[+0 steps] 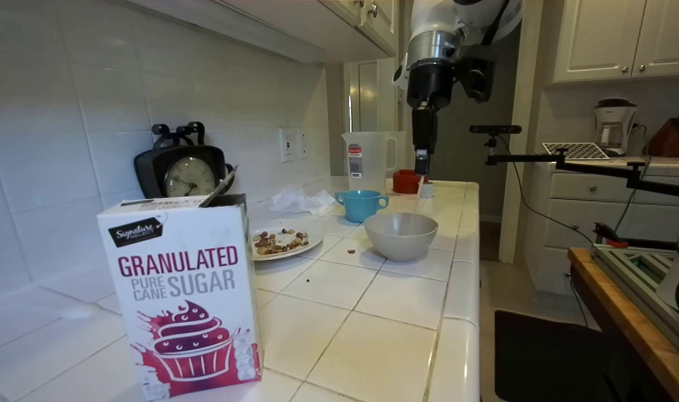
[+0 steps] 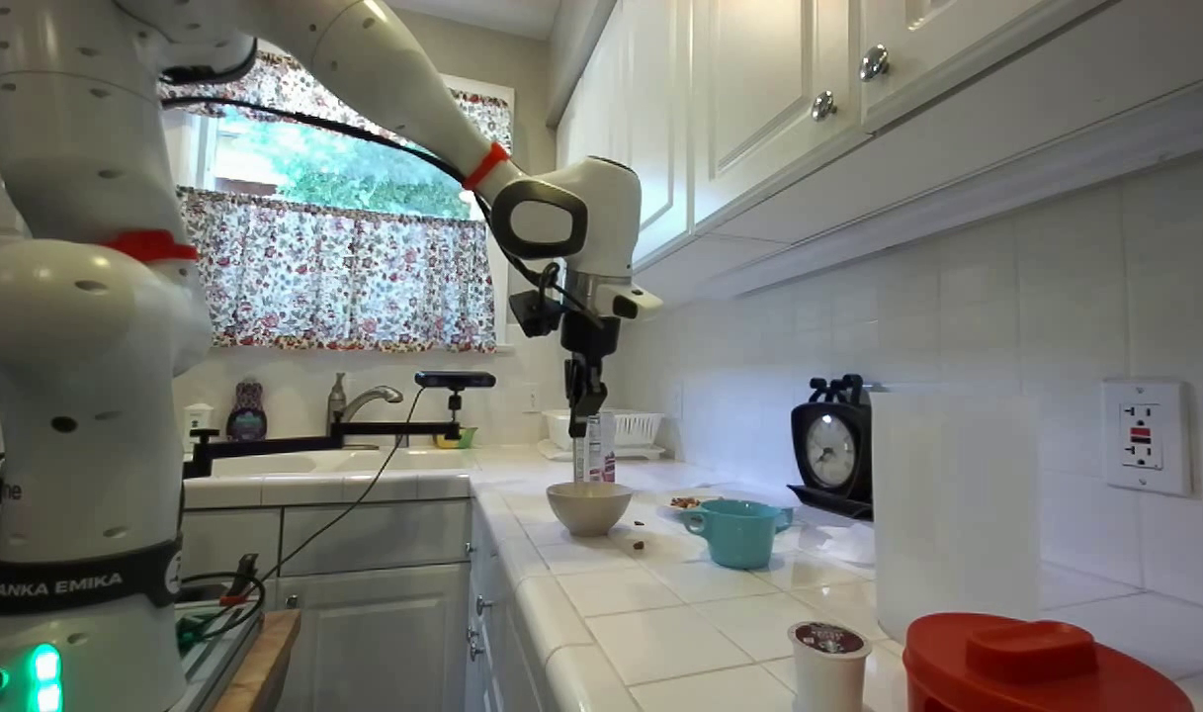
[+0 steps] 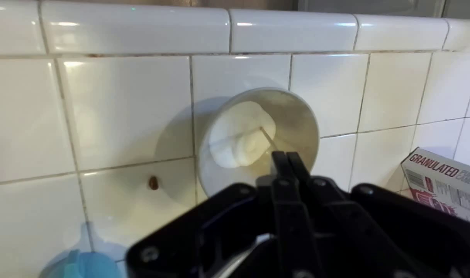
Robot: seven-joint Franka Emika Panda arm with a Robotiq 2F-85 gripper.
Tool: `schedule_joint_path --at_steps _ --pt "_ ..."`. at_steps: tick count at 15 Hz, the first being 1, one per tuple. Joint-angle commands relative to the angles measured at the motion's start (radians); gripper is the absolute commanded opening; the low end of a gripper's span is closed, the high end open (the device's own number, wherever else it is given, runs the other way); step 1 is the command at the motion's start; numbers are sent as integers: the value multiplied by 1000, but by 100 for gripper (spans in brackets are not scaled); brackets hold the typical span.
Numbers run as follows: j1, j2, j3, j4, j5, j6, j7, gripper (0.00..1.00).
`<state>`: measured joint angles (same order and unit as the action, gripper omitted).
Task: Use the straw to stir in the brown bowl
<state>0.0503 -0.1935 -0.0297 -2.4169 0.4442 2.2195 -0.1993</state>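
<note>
When seen in an exterior view, note the tool [image 1: 422, 168] above the beige bowl [image 1: 400, 238], probably the task's brown one, set near the edge of the worktop [image 1: 395, 296], presumably for reach. In an exterior view, compare the light blue cup [image 2: 742, 534], standing apart, likely leaving stirring room. In the wrist view, note the tool closed narrowly on the straw [image 3: 268, 138], leaving length below to reach the white contents [image 3: 235, 123]; impossible to tell whether touching.

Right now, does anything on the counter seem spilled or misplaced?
Yes. A small brown piece lies loose on the tiles beside the bowl, with a dark speck farther off. Both look like strays, perhaps from the nut-like pieces on the plate. A crumpled white sheet near the blue cup looks discarded.
</note>
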Motion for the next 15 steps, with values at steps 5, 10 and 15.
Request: schedule_joint_path --at_steps 5,10,15 --pt "-10 38 -9 25 0 18 0 1" --pt "-28 15 -26 -3 2 29 -11 1" --pt "-21 -23 -22 -38 10 20 -28 1"
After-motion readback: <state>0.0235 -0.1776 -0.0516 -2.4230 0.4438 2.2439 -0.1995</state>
